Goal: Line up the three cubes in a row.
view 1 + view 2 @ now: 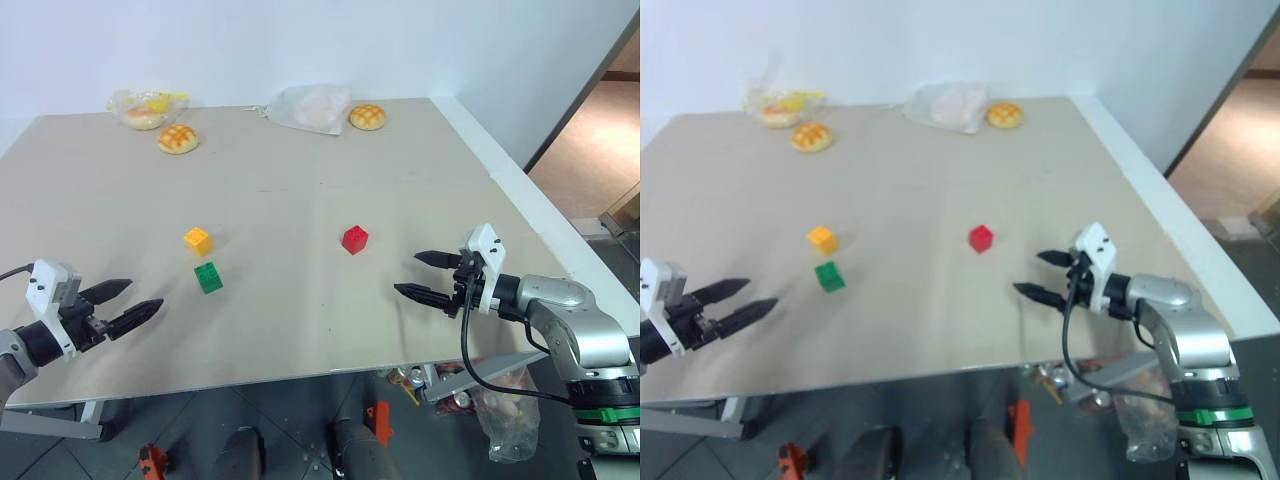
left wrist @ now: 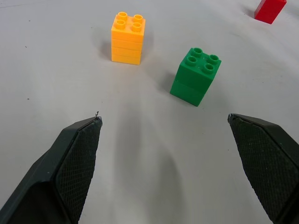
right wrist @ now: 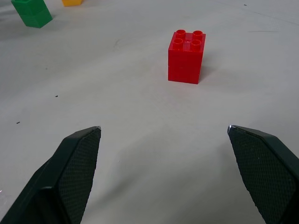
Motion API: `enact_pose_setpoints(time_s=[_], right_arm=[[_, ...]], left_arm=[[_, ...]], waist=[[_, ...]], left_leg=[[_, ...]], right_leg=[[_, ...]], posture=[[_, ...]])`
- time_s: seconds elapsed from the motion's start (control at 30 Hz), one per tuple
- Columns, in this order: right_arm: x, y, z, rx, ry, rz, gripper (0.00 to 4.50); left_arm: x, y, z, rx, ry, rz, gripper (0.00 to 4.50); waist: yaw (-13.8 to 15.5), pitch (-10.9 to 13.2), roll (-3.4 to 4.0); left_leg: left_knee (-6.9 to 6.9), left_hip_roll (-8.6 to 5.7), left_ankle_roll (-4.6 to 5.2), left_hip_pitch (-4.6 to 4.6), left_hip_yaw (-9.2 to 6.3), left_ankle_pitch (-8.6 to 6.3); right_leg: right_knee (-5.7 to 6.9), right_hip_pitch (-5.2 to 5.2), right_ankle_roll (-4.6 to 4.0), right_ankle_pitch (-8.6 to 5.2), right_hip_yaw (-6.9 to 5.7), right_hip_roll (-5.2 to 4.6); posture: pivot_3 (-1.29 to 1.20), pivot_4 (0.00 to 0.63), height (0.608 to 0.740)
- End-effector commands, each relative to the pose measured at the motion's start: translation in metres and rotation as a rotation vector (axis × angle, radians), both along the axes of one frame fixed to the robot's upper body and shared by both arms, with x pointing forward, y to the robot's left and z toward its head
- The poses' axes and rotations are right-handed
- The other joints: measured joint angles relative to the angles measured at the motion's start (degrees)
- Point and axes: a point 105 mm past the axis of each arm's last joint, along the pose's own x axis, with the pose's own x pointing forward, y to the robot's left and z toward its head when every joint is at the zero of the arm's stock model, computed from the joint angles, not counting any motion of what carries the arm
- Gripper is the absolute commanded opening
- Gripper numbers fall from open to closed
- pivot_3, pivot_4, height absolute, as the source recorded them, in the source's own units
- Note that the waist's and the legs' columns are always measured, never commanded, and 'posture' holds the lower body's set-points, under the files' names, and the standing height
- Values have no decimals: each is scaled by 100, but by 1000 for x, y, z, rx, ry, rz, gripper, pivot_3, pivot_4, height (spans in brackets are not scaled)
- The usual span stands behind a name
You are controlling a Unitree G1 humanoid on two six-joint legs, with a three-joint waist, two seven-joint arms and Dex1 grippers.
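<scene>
From the head views we see both arms low over the near edge of the table (image 1: 300,180), left end effector (image 1: 140,300) and right end effector (image 1: 425,275) each spread wide and empty. The yellow-orange cube (image 1: 198,241) and green cube (image 1: 208,277) sit close together ahead of the left end effector; the red cube (image 1: 354,239) stands apart, just ahead of the right one. Buns (image 1: 178,138) and bags lie far beyond. In the left wrist view the green cube sits nearest, ahead of its fingers (image 2: 77,154). The right wrist view puts red squarely ahead. We judge nothing is lined up yet; next, red likely needs bringing toward the pair.
</scene>
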Motion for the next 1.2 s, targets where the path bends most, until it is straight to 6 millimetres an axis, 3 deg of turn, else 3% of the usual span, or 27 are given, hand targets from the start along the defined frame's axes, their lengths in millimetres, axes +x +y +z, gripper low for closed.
enact_pose_setpoints(time_s=[0.03,0.2,0.3,0.53,0.77,0.97,1.2], right_arm=[[2,-3,10,-29,-51,0,4500],[14,-8,-2,-120,-60,-49,4500],[16,-2,-2,-121,-68,-28,4500],[30,17,-5,-117,-98,-14,4500],[64,45,1,-72,-142,-20,4500],[80,62,3,-47,-154,-16,4500],[87,73,3,-16,-147,-20,4500]], left_arm=[[-5,-2,11,47,-25,-40,4470],[-12,-20,-4,194,34,-188,4470],[-10,-31,0,191,17,-231,4470],[-2,-67,27,138,-94,-367,4470],[10,-119,52,65,-189,-570,4470],[16,-135,47,72,-210,-617,4470],[18,-140,44,64,-218,-617,4470]], waist=[[0,0,0],[-3,0,-2],[-2,1,-2],[-2,1,-2],[-11,1,-2],[-10,1,-2],[-10,1,-2]], left_leg=[[0,0,0,0,0,0],[0,0,-2,1,2,-1],[2,0,-2,0,3,-1],[1,0,-2,-1,3,-1],[12,-3,-2,-2,2,0],[8,-2,1,-4,-1,-3],[9,-3,2,-5,-1,-4]], right_leg=[[0,0,0,0,0,0],[0,-2,0,0,1,-1],[0,-4,-1,0,2,-1],[0,-2,2,1,2,0],[0,5,28,23,7,4],[0,4,44,29,9,8],[0,5,45,30,9,6]], posture=[[0,150,740],[0,150,740],[0,150,740],[0,150,740],[0,150,740],[0,150,740],[0,150,740]])
